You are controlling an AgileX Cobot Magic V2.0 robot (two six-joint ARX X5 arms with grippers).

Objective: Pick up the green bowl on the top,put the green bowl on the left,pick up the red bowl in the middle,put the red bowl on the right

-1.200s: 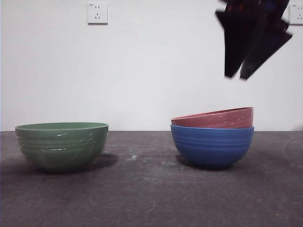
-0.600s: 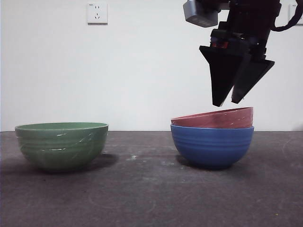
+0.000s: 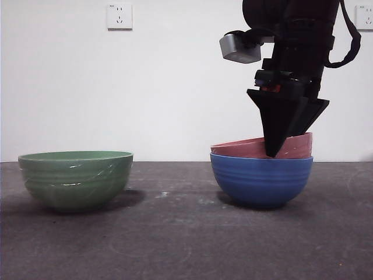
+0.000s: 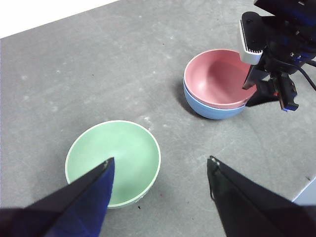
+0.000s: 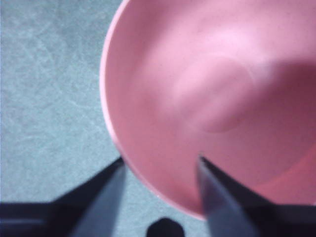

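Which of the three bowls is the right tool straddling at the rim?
The salmon-red bowl nested in the blue bowl; the sage-green bowl stands apart.

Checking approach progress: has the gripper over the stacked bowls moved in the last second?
Yes. The right gripper has come down from near the wall socket to the red bowl, straddling its rim.

A plain white wall (image 3: pixel 175 87) rises behind a dark grey, scuffed tabletop (image 3: pixel 175 233). White wall sockets sit at eleven o'clock (image 3: pixel 120 16) and two o'clock (image 3: pixel 365 16).
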